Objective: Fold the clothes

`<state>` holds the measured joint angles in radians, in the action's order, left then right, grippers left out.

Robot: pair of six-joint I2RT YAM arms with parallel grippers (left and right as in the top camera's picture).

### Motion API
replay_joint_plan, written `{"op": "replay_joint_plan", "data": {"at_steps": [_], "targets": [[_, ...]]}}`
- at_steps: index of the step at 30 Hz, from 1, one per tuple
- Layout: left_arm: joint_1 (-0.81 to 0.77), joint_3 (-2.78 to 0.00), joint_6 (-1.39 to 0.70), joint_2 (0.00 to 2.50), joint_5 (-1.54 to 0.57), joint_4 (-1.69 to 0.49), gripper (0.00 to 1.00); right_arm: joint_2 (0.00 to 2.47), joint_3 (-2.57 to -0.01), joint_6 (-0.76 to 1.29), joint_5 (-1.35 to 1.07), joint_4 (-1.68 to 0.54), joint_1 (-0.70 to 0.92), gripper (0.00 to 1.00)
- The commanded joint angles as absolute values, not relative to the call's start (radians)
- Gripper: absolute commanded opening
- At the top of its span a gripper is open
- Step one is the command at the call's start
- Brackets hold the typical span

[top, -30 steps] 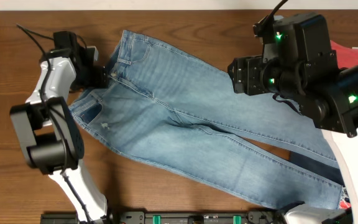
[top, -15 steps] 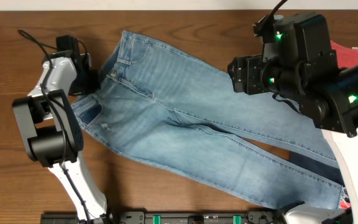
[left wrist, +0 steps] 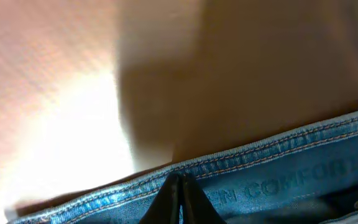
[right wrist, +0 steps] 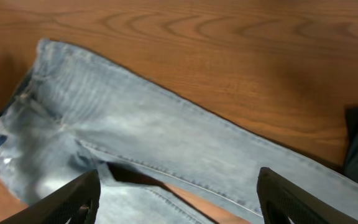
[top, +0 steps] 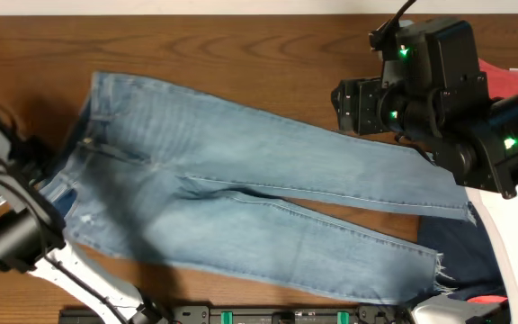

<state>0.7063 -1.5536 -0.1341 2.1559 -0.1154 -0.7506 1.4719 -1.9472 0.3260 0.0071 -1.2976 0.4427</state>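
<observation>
Currently: denim jeans [top: 241, 180] laid flat, left gripper [left wrist: 179, 194] pinching waistband [left wrist: 278, 155], likely to straighten them; right gripper [right wrist: 179, 199] agape above.

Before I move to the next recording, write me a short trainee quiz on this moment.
1. True or false: the left gripper is shut on the jeans' waistband.
2. The right gripper is: A open, holding nothing; B shut on a hem; C shut on a pocket.
3. What colour is the garment at the table's far right corner?
Key: 1 true; 2 A; 3 red.
</observation>
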Motion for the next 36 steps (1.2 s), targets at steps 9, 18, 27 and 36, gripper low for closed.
{"op": "replay_joint_plan", "data": {"at_steps": [9,18,27,36], "targets": [[0.523,-1.523,0.075,1.871,-0.284,-0.778,0.17,1.478,-1.946,0.336,0.03,-1.302,0.437,0.79],[0.234,-1.487,0.165,1.937,-0.28,-0.794,0.11,1.478,-1.946,0.341,0.029,-1.303,0.437,0.79],[0.136,-1.487,0.167,2.101,-0.183,-0.764,0.06,1.478,-1.946,0.344,0.03,-1.306,0.437,0.79],[0.29,-1.486,-0.025,2.199,0.016,-0.667,0.06,1.478,-1.946,0.344,0.031,-1.302,0.437,0.79]]}}
